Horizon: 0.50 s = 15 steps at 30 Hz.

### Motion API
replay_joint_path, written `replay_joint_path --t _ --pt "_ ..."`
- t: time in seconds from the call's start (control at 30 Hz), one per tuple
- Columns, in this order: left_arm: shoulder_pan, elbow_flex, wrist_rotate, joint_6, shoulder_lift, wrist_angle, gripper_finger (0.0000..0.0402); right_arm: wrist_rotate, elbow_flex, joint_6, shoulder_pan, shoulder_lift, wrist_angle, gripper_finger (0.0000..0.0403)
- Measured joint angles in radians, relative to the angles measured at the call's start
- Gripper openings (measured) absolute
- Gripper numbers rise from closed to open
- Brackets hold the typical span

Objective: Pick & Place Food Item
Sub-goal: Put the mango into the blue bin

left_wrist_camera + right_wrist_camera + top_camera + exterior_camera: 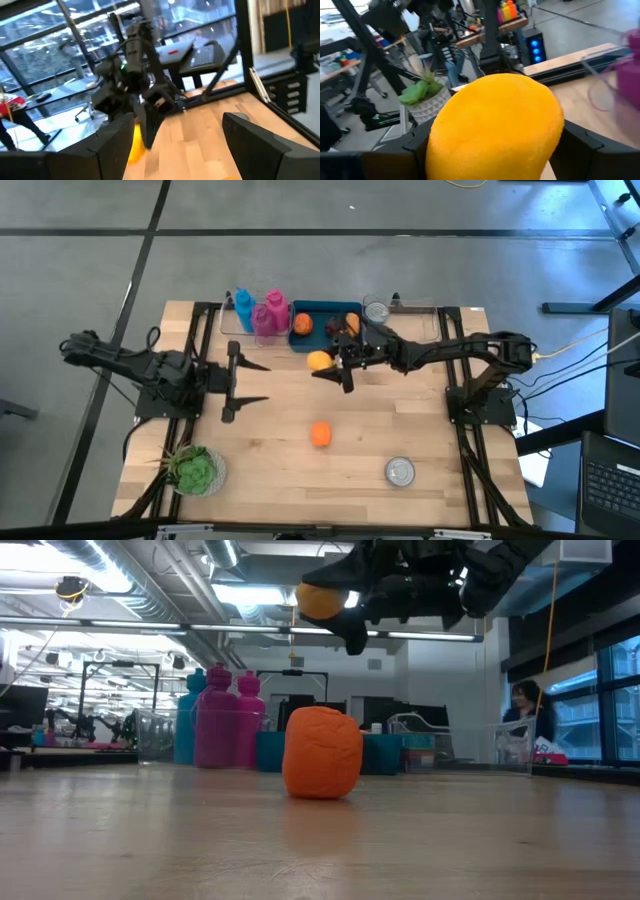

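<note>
- So, biggest thing first: the light wooden slatted table, with both dark arms reaching in over it.
- Right arm stretches in toward the back middle of the table. The right gripper has its fingers clamped round a round yellow-orange fruit. In the low view that fruit hangs high above the tabletop, and the right wrist view is nearly filled by it, wedged between the two dark fingers.
- Left arm waits over the left side of the table. The left gripper has its fingers spread wide with nothing between them.
- Dark blue rectangular bin sits at the back edge, just behind the held fruit, with an orange piece of food inside.
- Pink plastic bottles and a blue plastic bottle stand just beside the bin.
- Green leafy plant in a white pot is at the front-left corner.
- Small orange squarish food item stands alone mid-table, well apart from both grippers.
- Silver round tin lies front-right.
</note>
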Motion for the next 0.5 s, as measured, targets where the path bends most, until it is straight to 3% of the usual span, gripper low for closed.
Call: replay_joint_path --t 0.3,0.5 --pt "0.177 -0.289 0.134 -0.088 -0.124 0.265 0.0292 0.089 0.005 -0.064 -0.060 -0.119 -0.190 0.0279" --pt "0.305 -0.424 0.213 -0.173 -0.127 0.387 0.0292 0.144 0.176 -0.189 -0.091 -0.130 -0.538 0.0279"
